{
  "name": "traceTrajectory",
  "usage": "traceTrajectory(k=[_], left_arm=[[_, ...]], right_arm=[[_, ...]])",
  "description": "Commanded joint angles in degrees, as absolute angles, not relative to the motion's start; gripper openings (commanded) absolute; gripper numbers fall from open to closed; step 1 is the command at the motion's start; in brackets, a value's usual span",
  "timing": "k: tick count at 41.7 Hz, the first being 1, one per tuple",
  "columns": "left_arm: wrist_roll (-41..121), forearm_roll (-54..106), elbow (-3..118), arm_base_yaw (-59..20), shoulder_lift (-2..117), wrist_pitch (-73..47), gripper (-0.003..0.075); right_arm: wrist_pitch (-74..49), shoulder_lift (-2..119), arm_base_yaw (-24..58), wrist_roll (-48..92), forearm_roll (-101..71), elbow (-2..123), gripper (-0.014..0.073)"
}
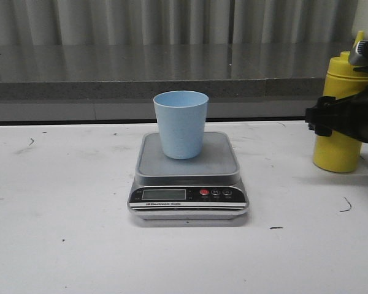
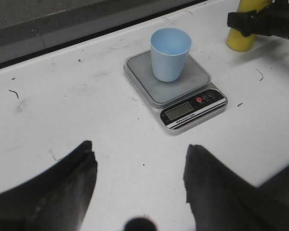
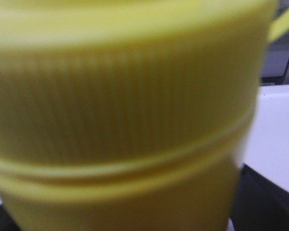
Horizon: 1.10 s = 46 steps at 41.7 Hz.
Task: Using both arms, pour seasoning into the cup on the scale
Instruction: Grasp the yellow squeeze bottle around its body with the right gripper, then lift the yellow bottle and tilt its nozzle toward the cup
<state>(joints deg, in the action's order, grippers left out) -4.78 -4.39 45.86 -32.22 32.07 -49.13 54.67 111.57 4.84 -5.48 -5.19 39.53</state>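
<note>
The pale blue cup (image 1: 181, 125) stands upright on the silver scale (image 1: 224, 158) at the table's middle. It also shows in the left wrist view (image 2: 169, 54) on the scale (image 2: 143, 77). The yellow seasoning bottle (image 1: 338, 153) stands upright on the table at the far right. My right gripper (image 1: 349, 116) is closed round its middle. In the right wrist view the bottle (image 3: 125, 96) fills the frame, with a black finger (image 3: 267, 202) against its side. My left gripper (image 2: 139, 147) is open and empty above bare table, short of the scale. It is out of the front view.
A grey ledge (image 1: 110, 73) and a curtain run along the back of the white table (image 1: 61, 202). The scale's display and buttons (image 1: 199, 193) face the front edge. The bottle (image 2: 241, 41) and right gripper (image 2: 260, 21) show beyond the scale in the left wrist view.
</note>
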Motion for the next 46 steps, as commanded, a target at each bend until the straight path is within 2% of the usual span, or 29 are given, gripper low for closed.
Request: traceTrajectory(k=[1,5,9,20,25,33,40,46], left_arm=[[-5.0,-4.1,47.4,-32.5,32.1,-45.3,0.04],[-5.0,-4.1,47.4,-32.5,32.1,-45.3,0.04],[-5.0,-4.1,47.4,-32.5,32.1,-45.3,0.04],[-5.0,-4.1,47.4,-32.5,32.1,-45.3,0.04],[-5.0,-4.1,47.4,-32.5,32.1,-45.3,0.04],[-5.0,-4.1,47.4,-32.5,32.1,-45.3,0.04],[-5.0,-4.1,47.4,-32.5,32.1,-45.3,0.04],[-5.0,-4.1,47.4,-32.5,32.1,-45.3,0.04]], right_arm=[[59.4,109.8,4.3,-4.8,-5.4,41.2,0.0567],[59.4,109.8,4.3,-4.8,-4.5,41.2,0.0406],[58.9,109.0,4.3,-4.8,-3.0,41.2,0.0328],[48.4,98.6,4.3,-2.6,6.3,41.0,0.0327],[39.8,91.4,4.3,0.4,10.8,41.4,0.0319],[18.1,82.2,6.3,6.1,20.0,47.2,0.0309],[-4.0,80.5,13.4,9.7,29.1,56.7,0.0309],[-17.6,82.2,20.7,9.8,40.5,63.4,0.0309]])
